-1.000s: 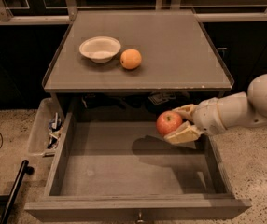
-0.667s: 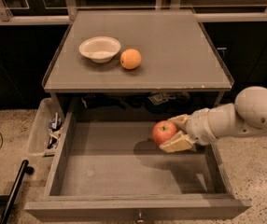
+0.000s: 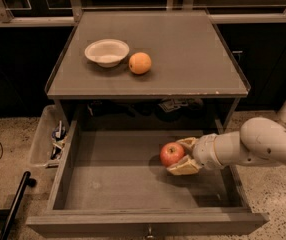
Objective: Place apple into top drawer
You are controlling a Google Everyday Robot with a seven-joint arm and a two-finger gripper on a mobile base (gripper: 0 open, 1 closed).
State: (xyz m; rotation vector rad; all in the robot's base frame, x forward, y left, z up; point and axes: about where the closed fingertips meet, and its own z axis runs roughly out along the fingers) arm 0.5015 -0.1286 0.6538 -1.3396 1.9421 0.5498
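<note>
Clear plastic bin of clutter (image 3: 44, 140) sits just outside the left wall of the wide grey-brown wooden top drawer (image 3: 125, 186); it is not the target. The drawer is pulled fully open, floor bare.

On the grey counter (image 3: 193, 44) above the drawer: white shallow bowl (image 3: 106, 51) and a plain round orange fruit (image 3: 140, 63), touching or nearly so. Neither is in play.

Round red apple with yellowish patches (image 3: 171, 154) is inside the drawer's outline, right of its middle, toward the back. Cannot tell whether it rests on the drawer floor or hangs just above it.

Gripper (image 3: 182, 156) is over the drawer's right half, at the apple's right side. Its 2 tan fingers (image 3: 183, 168) are clamped on the apple, 1 above and 1 below. The white arm (image 3: 263, 146) reaches in over the drawer's right wall.

Risks, as judged:
- Letting go while the apple is off the floor: it drops, rolls on the flat bottom, and may knock the drawer's low walls.
- Going lower: the bottom finger could scrape or jam on the drawer floor.
- Pulling out sideways: the arm could hit the drawer's right wall.
- Lifting straight up: the gripper could hit the counter edge above the drawer's back.
</note>
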